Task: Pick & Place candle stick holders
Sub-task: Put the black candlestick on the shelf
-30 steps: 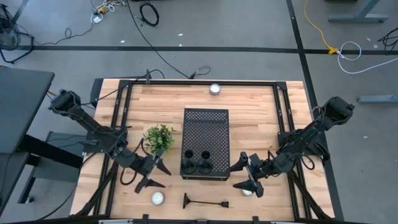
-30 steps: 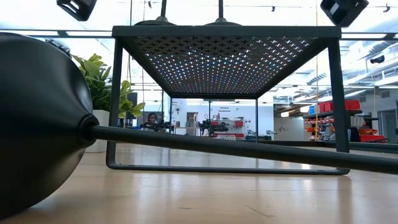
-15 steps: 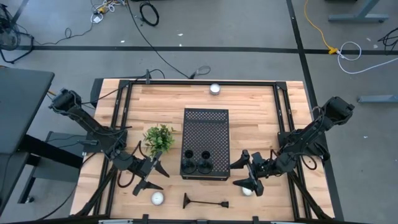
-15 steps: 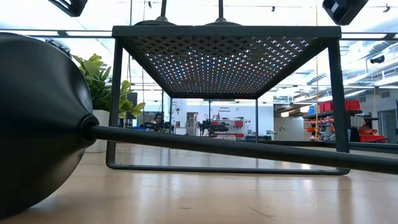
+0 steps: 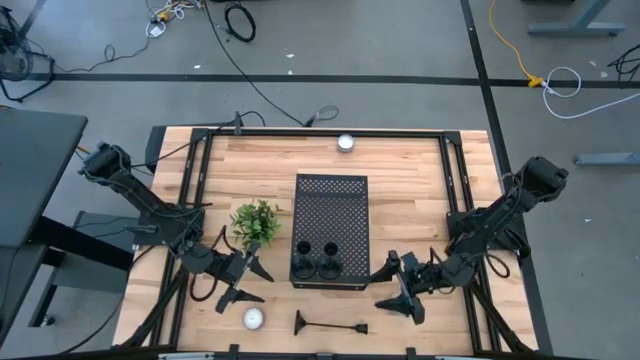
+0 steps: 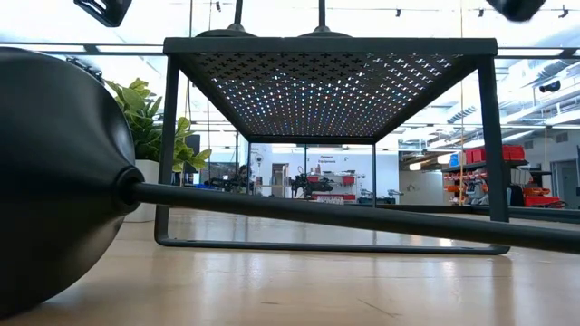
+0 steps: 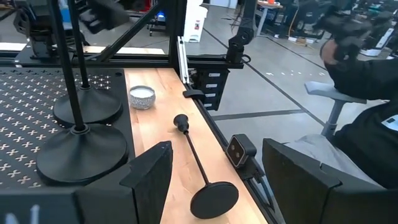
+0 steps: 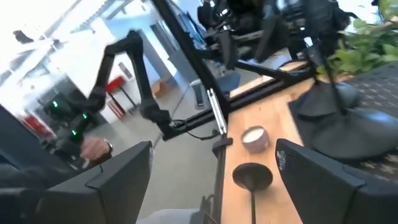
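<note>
Two black candle stick holders (image 5: 302,266) (image 5: 326,266) stand upright on their round bases at the near end of the black perforated box (image 5: 331,215); the left wrist view also shows the pair (image 7: 79,142). Another holder (image 5: 330,326) lies on its side on the wood by the near edge, its round base (image 7: 214,199) toward the table's left. My left gripper (image 5: 250,282) hovers open left of the box. My right gripper (image 5: 394,289) hovers open right of the box. Both hold nothing.
A small potted plant (image 5: 256,222) stands left of the box. White candles sit at the far edge (image 5: 345,142) and near left (image 5: 253,318), and the left wrist view shows another one (image 7: 142,96) beyond the lying holder. Black frame rails (image 5: 455,190) run along the table's sides.
My right gripper has edged toward the table's near edge and now covers the small white candle beside it in the high view. The holders and my left gripper have stayed put.
</note>
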